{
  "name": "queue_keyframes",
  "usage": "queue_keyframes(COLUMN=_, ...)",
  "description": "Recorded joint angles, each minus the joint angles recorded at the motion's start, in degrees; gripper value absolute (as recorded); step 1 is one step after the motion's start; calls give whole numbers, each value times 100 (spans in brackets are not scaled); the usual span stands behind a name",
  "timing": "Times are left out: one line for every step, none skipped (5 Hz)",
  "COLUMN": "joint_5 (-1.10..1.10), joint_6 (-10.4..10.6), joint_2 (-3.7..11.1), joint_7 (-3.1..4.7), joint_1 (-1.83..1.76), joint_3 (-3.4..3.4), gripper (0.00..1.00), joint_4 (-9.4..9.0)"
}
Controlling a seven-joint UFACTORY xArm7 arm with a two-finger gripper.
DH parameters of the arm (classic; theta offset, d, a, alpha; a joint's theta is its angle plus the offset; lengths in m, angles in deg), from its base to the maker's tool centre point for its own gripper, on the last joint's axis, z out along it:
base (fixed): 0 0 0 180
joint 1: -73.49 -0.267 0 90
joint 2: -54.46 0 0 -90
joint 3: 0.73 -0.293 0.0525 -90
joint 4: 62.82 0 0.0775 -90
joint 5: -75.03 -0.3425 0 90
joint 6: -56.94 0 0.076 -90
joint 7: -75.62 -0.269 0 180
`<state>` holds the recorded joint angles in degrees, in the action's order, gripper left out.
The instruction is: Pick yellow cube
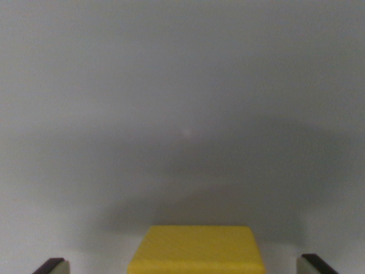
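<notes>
The yellow cube [197, 251] lies at the bottom middle of the wrist view, its lower part cut off by the frame edge. My gripper [182, 265] is open, with one fingertip [54, 265] at the bottom left and the other at the bottom right. The cube sits between the two fingertips, with a clear gap on each side, slightly closer to the right one. Nothing touches the cube.
A plain grey surface [182, 103] fills the rest of the view. A soft dark shadow [228, 188] lies on it just beyond the cube.
</notes>
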<state>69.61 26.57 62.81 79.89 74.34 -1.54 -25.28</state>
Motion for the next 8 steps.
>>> queue_keyframes(joint_5=0, joint_6=0, joint_2=0, joint_7=0, joint_1=0, joint_3=0, gripper=0, joint_4=0)
queue_keyframes(joint_5=-3, joint_6=44, joint_2=7, joint_7=4, joint_1=0, joint_3=0, gripper=0, joint_4=-40)
queue_keyframes(joint_5=-3, joint_6=44, joint_2=7, joint_7=4, joint_1=0, joint_3=0, gripper=0, joint_4=-40)
queue_keyframes(joint_5=-3, joint_6=58, joint_2=9, joint_7=6, joint_1=0, joint_3=0, gripper=0, joint_4=-52)
queue_keyframes(joint_5=-3, joint_6=58, joint_2=9, joint_7=6, joint_1=0, joint_3=0, gripper=0, joint_4=-52)
queue_keyframes(joint_5=-3, joint_6=58, joint_2=9, joint_7=6, joint_1=0, joint_3=0, gripper=0, joint_4=-52)
queue_keyframes(joint_5=-3, joint_6=58, joint_2=9, joint_7=6, joint_1=0, joint_3=0, gripper=0, joint_4=-52)
queue_keyframes(joint_5=-3, joint_6=58, joint_2=9, joint_7=6, joint_1=0, joint_3=0, gripper=100, joint_4=-52)
